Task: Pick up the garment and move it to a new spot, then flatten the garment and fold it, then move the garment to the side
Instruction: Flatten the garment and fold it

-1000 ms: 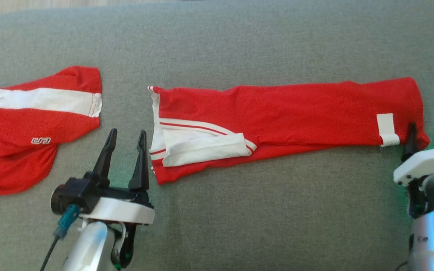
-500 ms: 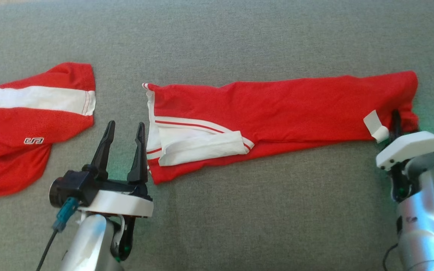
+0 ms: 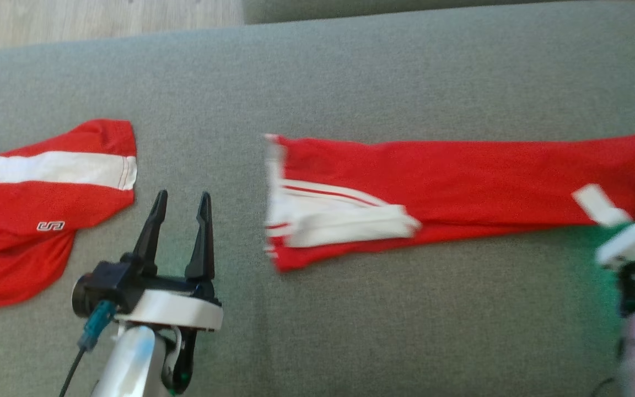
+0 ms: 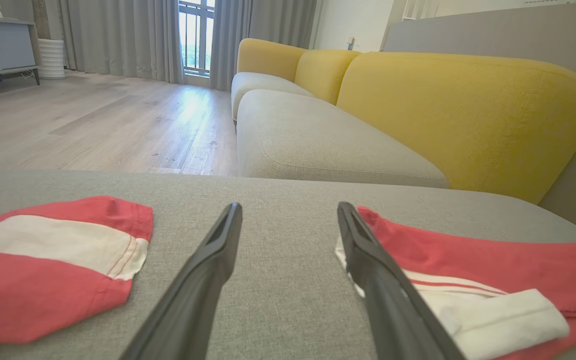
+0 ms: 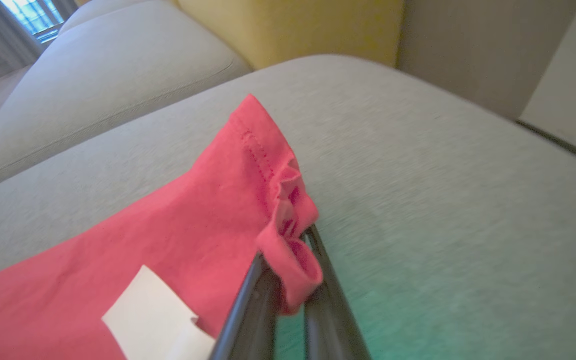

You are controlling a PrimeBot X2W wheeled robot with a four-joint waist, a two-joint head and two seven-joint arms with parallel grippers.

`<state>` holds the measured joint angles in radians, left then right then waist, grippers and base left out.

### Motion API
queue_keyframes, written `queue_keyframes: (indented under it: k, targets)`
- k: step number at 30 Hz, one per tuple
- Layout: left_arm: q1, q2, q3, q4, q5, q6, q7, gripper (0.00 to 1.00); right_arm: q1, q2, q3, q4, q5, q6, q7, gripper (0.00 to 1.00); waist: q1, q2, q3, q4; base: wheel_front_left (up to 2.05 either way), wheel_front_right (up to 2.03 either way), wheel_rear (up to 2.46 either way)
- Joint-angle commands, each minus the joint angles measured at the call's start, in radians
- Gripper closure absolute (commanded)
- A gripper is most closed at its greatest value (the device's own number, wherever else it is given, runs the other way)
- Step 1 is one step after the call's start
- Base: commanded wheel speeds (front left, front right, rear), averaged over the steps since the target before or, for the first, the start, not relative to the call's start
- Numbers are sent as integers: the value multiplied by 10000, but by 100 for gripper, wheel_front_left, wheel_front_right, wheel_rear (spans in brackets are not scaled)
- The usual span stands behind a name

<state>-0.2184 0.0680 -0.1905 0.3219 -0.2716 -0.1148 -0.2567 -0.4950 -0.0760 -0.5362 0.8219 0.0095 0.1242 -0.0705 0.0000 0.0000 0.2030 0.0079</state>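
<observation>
Head view: I see the garment (image 3: 461, 182) stretched left-to-right across the cushion (image 3: 350, 331), striped end nearest my left gripper (image 3: 182, 194), whose fingers stand apart, empty. At the opposite end my right gripper (image 5: 288, 260) pinches the hem.

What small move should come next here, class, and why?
Probably slide the left end effector right and close it on the striped end of the garment: it is open, apart from the cloth, while the right end effector pinches the far hem.

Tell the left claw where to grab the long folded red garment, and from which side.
Probably the garment by the near corner of its white-striped end, sliding in from the left: that edge lies flat facing the open left claw, while the right claw grips the opposite end.
</observation>
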Motion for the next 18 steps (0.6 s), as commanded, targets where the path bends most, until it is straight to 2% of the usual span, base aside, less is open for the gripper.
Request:
queue_keyframes:
  k: [1, 5, 9, 14, 18]
  targets:
    - [-16, 38, 409, -246, 100, -31, -51, 0, -110, -361, -167, -524, -233, 65, -78, 100, 0, 0, -159, -52, 0, 0, 0]
    - [98, 7, 501, -264, 105, -46, -51, 0, -171, -352, -700, -933, -655, 65, -78, 100, 0, 0, -342, -82, 0, 0, 0]
    - [195, -29, 590, -263, 99, -56, -51, 0, -213, -27, -405, -1317, -651, 65, -53, 100, 0, 0, -529, -122, 0, 0, 0]
    - [287, -67, 627, -204, 93, -70, -51, 0, -78, 227, 901, -1971, -51, 65, 44, 100, 0, 0, -840, -144, 0, 0, 0]
    - [367, -95, 618, -147, 84, -77, -51, 0, 235, 252, 2764, -2464, 1252, 65, 258, 100, 0, 0, -1113, -63, 0, 0, 0]
